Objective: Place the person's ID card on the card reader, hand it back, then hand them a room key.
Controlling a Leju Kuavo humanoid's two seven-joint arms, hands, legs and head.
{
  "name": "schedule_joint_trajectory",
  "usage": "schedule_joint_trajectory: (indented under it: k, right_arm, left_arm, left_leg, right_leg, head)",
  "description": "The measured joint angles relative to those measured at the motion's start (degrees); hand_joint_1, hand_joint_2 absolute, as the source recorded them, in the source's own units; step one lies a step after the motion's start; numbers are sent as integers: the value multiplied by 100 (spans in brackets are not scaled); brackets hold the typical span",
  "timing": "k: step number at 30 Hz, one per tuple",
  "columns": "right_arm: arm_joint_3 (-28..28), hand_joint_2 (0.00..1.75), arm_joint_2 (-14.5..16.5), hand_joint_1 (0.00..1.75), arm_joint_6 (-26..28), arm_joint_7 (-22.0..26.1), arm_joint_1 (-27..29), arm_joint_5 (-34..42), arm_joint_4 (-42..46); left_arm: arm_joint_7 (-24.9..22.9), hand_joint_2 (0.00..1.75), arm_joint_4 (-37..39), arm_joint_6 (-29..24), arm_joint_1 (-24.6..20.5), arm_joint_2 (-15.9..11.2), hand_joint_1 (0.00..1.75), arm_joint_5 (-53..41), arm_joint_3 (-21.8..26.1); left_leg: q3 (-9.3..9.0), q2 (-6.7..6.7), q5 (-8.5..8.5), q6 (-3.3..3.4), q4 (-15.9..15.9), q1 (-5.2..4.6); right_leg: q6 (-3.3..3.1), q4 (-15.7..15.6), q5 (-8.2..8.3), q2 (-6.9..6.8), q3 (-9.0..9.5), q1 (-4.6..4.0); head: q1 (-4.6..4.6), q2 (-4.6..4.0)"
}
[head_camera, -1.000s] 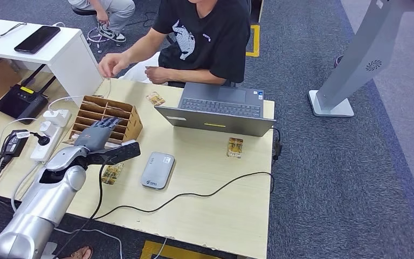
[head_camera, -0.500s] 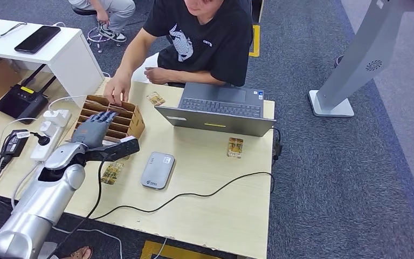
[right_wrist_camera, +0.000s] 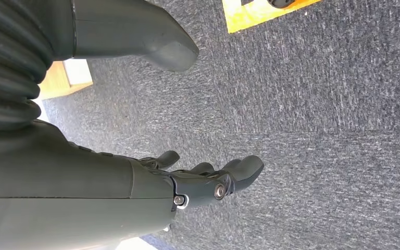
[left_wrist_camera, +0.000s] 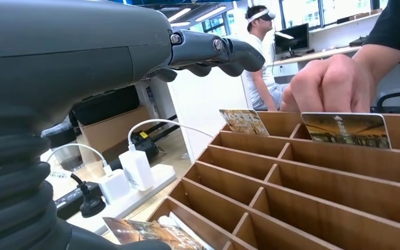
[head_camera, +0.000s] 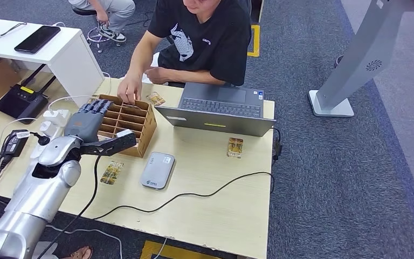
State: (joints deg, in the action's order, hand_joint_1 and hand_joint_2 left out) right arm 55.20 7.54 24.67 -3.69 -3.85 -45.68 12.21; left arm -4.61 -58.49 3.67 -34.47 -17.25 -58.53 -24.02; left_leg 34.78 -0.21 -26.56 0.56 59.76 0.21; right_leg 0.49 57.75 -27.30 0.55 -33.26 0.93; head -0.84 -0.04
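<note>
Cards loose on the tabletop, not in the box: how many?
3 cards: one left of the reader, one right of it, one between box and laptop. Others may be hidden.

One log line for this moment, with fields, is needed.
left hand: open, over card box | right hand: open, hanging | person's hand: in box | reader: bare

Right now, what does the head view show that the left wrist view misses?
Only the head view shows the grey card reader, the open grey laptop and loose cards on the pale wooden table. Only the left wrist view shows two picture cards standing upright in the far slots. Both show the brown slotted cardboard box, the left hand above it, and the person's hand at its far edge.
</note>
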Motion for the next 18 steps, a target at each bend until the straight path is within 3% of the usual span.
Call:
schedule_joint_trajectory:
  k: [18]
  right_arm:
    - [8,175,0,0,18,-3,0,-47,0]
  left_arm:
    - [-54,175,-99,-77,-8,-19,0,-135,-8]
  left_leg:
    - [0,1,0,0,0,0]
  right_leg:
    - [0,0,0,1,-2,0]
  head:
    - [0,1]
